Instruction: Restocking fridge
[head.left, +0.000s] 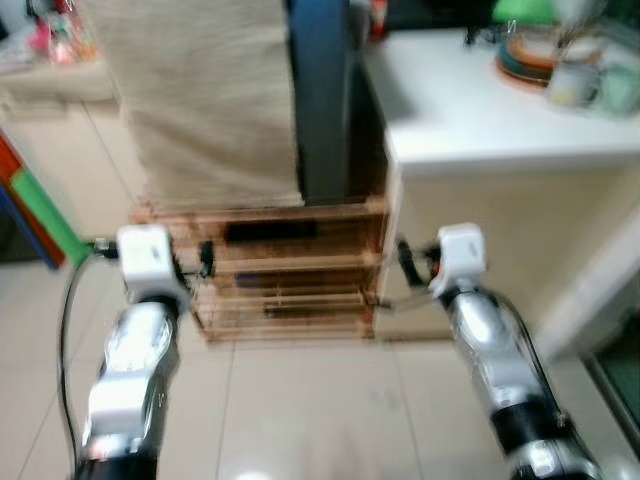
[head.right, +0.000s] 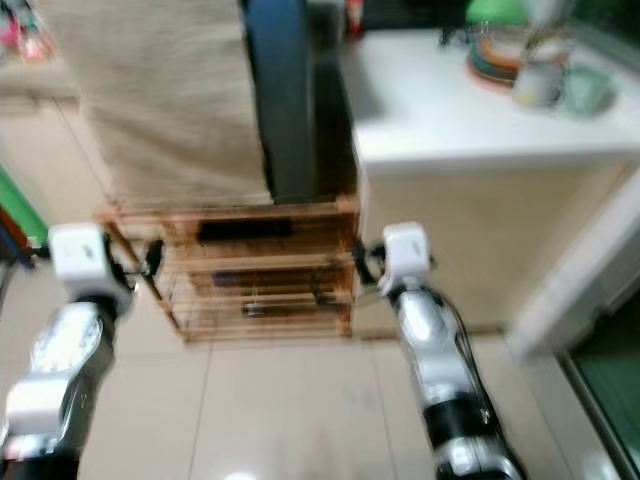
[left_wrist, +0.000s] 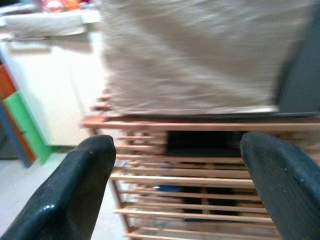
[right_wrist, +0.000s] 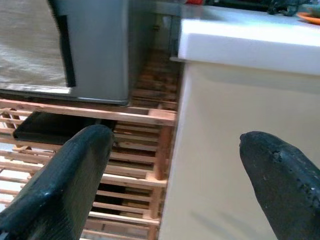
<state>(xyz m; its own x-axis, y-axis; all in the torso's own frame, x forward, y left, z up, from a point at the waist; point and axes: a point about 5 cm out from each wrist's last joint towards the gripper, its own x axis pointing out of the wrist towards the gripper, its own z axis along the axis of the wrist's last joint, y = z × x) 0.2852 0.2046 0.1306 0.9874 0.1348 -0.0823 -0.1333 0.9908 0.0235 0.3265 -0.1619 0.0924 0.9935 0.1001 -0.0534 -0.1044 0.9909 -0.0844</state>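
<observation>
Pale glossy floor tiles (head.left: 330, 410) stretch ahead of me toward a small grey fridge (head.left: 320, 100) whose front is draped in a beige woven cloth (head.left: 210, 100). It sits raised on a slatted wooden rack (head.left: 290, 270), I would guess to keep it off the floor and bring its door to a handier height; a dark flat object lies on the rack's upper shelf, too blurred to identify. To my right the fridge stands just beside a cream cabinet with a white countertop (head.left: 480, 120), where a stack of coloured plates (head.left: 530, 55) and a pale mug (head.left: 572, 85) sit at the far corner, well out of my way.

I hold both arms forward at about rack height. My left gripper (left_wrist: 180, 185) faces the cloth and the rack's left corner, its black fingers (left_wrist: 70, 190) spread wide with nothing between them. My right gripper (right_wrist: 175, 185) points at the seam where rack meets cabinet, its fingers likewise parted and empty.

As I read it, I carry both sets of jaws open and level because I am on approach and nothing is in hand to stock. I see no item to load. The head views are smeared, so I judge the rig is walking. The cloth probably has to be lifted before the door can be reached.
</observation>
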